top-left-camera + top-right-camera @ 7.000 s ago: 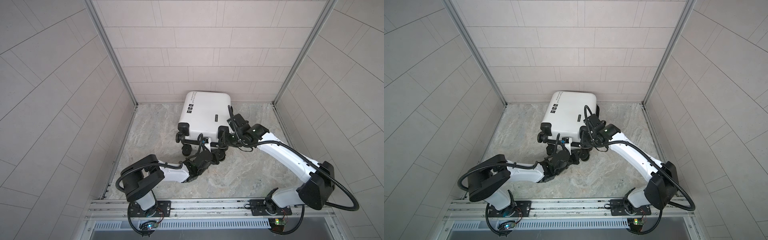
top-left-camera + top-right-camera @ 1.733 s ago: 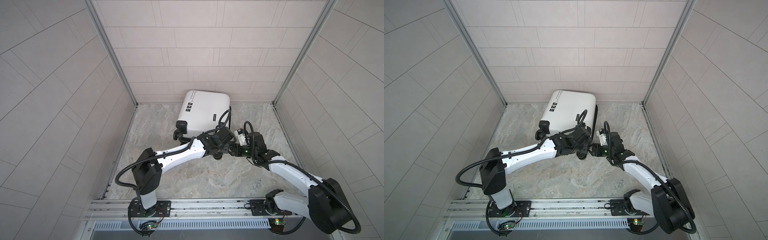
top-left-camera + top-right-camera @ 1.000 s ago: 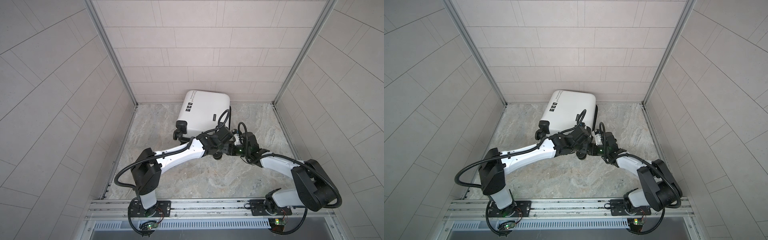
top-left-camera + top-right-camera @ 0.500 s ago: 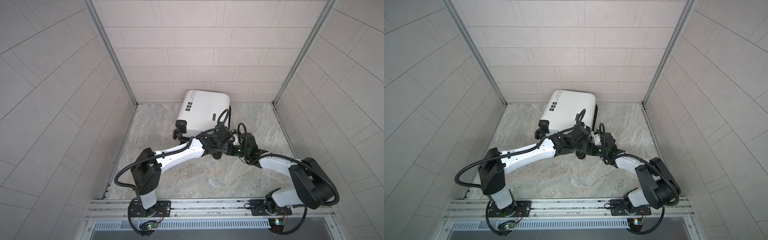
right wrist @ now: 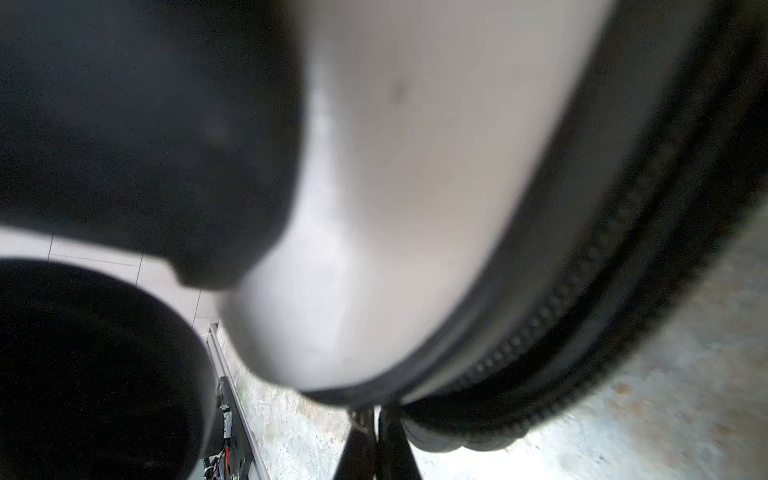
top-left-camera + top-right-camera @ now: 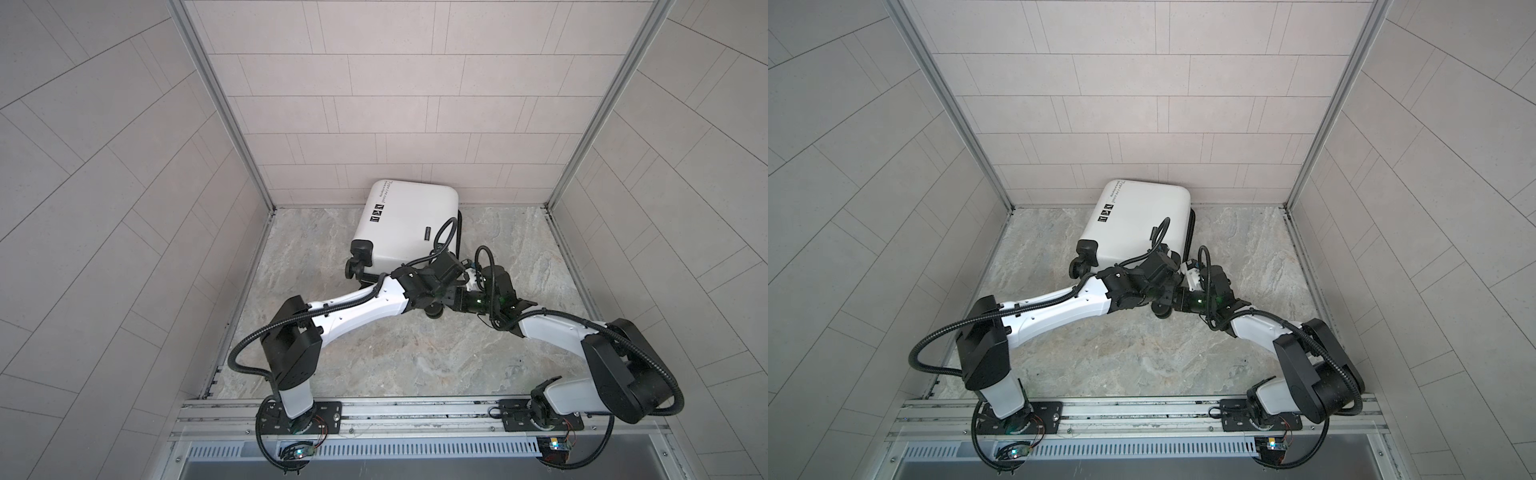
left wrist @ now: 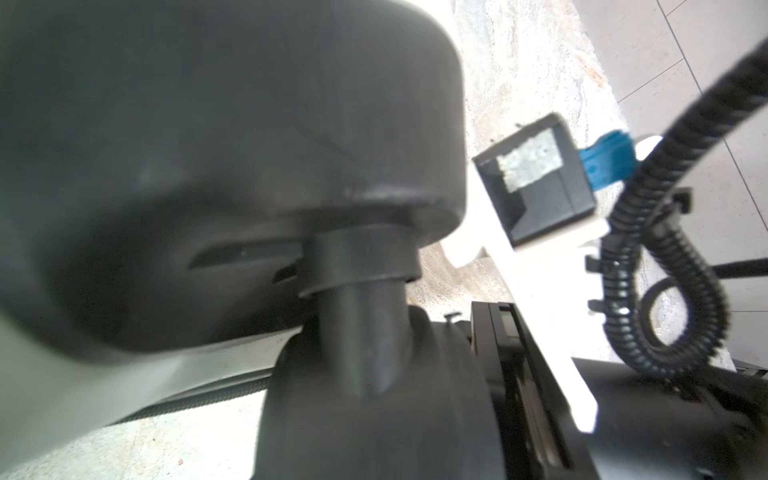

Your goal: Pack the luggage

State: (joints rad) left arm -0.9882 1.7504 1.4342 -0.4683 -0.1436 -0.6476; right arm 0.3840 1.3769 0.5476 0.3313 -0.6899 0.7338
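Observation:
The white luggage (image 6: 409, 220) (image 6: 1142, 216) lies flat and zipped against the back wall. My left gripper (image 6: 434, 301) (image 6: 1160, 301) sits over its near right corner, shut on the black caster wheel (image 6: 434, 312) (image 7: 374, 415), which fills the left wrist view below its stem (image 7: 361, 332); the fingers are hidden. My right gripper (image 6: 454, 297) (image 5: 376, 424) meets that same corner from the right. Its fingertips (image 5: 359, 436) are pressed together at the black zipper band (image 5: 561, 311) under the white shell (image 5: 415, 187), with a small metal tab between them.
Tiled walls close in the marble floor (image 6: 395, 353) on three sides. A metal rail (image 6: 415, 411) with both arm bases runs along the front. Another caster wheel (image 6: 357, 259) sticks out at the luggage's near left corner. The right wrist camera bracket (image 7: 536, 195) stands close beside the left gripper.
The right gripper has closed its fingers at the zipper over the last second. The left arm and the luggage have stayed where they were.

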